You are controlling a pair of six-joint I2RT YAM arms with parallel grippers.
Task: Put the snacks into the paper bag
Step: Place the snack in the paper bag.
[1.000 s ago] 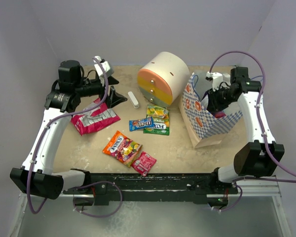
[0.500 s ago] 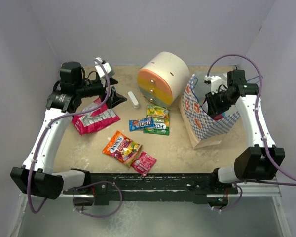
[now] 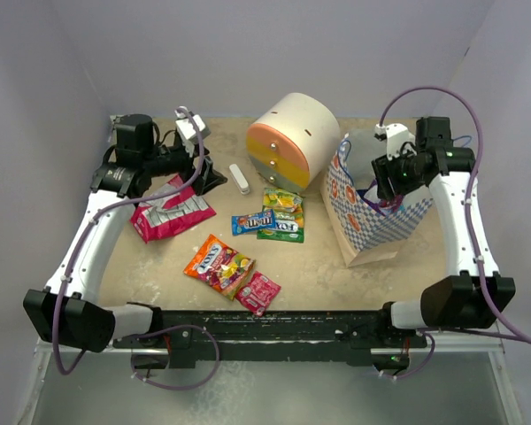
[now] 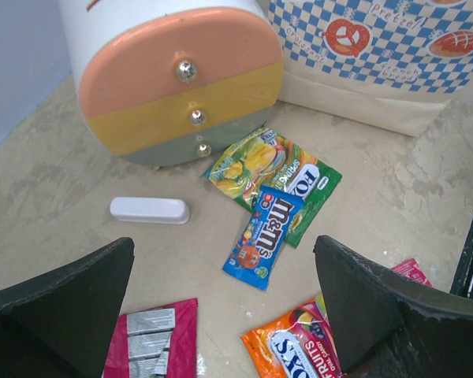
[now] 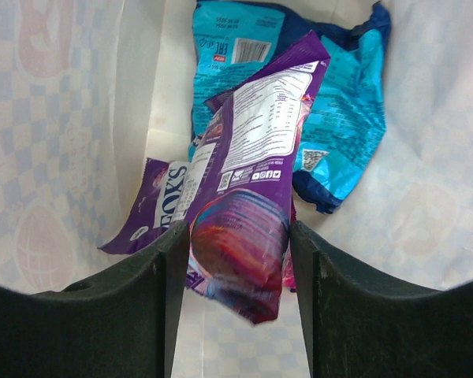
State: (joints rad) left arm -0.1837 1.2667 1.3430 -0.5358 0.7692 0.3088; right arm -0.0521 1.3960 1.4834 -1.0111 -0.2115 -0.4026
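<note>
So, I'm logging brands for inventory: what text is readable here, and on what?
"Pretzel": tan kraft paper bag with blue-white checks.
"m&m's": small blue foil packet.
"FOX": green foil packet partly under it.
"FRUITS": orange foil packet.
"FOXS": purple foil packet inside the bag.
Too small to read: pink foil packet back label, purple packet's fine print.

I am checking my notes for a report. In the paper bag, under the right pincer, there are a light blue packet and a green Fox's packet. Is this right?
Not quite: the Fox's packet in the paper bag is purple, not green, as the right wrist view shows. The light blue packet is in the bag too, under the right pincer.
</note>
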